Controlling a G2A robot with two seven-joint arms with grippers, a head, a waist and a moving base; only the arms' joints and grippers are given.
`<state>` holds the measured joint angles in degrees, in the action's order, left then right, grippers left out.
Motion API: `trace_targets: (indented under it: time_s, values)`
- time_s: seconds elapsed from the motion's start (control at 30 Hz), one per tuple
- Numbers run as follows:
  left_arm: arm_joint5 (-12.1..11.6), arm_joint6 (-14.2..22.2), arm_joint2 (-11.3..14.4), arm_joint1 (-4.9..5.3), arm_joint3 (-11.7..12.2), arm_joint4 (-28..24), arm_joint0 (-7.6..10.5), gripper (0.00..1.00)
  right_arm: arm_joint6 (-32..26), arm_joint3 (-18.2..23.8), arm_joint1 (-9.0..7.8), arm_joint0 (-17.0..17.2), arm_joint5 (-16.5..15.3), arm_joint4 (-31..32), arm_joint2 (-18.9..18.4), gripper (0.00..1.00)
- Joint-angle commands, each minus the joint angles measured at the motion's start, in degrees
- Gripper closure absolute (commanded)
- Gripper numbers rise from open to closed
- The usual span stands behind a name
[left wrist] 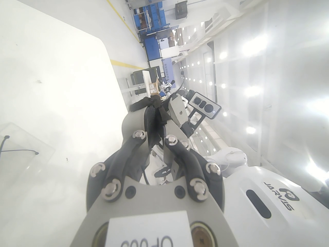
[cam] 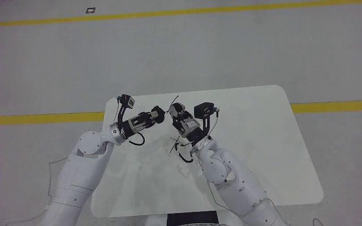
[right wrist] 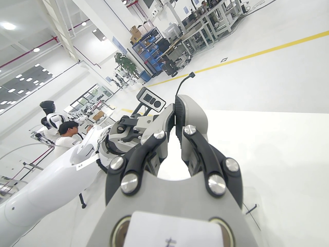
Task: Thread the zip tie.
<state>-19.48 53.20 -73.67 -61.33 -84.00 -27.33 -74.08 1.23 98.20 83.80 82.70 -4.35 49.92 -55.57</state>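
Observation:
My right gripper (right wrist: 175, 100) is shut on a thin black zip tie (right wrist: 180, 84). The tie's free end curves up out of the pads and finishes in a small square head. From above, that tie (cam: 173, 103) sticks up from the right gripper (cam: 175, 113) over the table's back left part. My left gripper (left wrist: 153, 109) has its ribbed pads pressed together. It is held close beside the right one, tip towards tip (cam: 158, 114). Whether the tie's other end lies between the left pads is hidden.
The white table (cam: 254, 141) has rounded corners. Spare black zip ties (cam: 176, 142) lie in a clear shallow tray (left wrist: 38, 152) just in front of the two grippers. The right half of the table is bare. Yellow floor lines run beyond the far edge.

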Motion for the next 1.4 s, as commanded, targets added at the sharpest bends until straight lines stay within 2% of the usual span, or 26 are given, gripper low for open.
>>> trace_targets:
  time_s: [0.0,0.47,0.87,1.37]
  values:
    - [0.0,0.0,0.0,0.0,0.0,0.0,0.0,1.0,-0.01,0.13,-0.03,0.08,0.03,0.06,-0.14,1.0]
    - [0.0,0.0,0.0,0.0,0.0,0.0,0.0,1.0,-0.21,0.42,-0.22,0.52,-0.27,0.22,-0.61,1.0]
    - [0.0,0.0,0.0,0.0,0.0,0.0,0.0,1.0,-1.22,0.3,-0.22,0.85,-1.41,-0.92,0.45,1.0]
    - [0.0,0.0,0.0,0.0,0.0,0.0,0.0,1.0,0.37,-0.58,0.1,0.07,1.28,0.14,1.37,1.0]
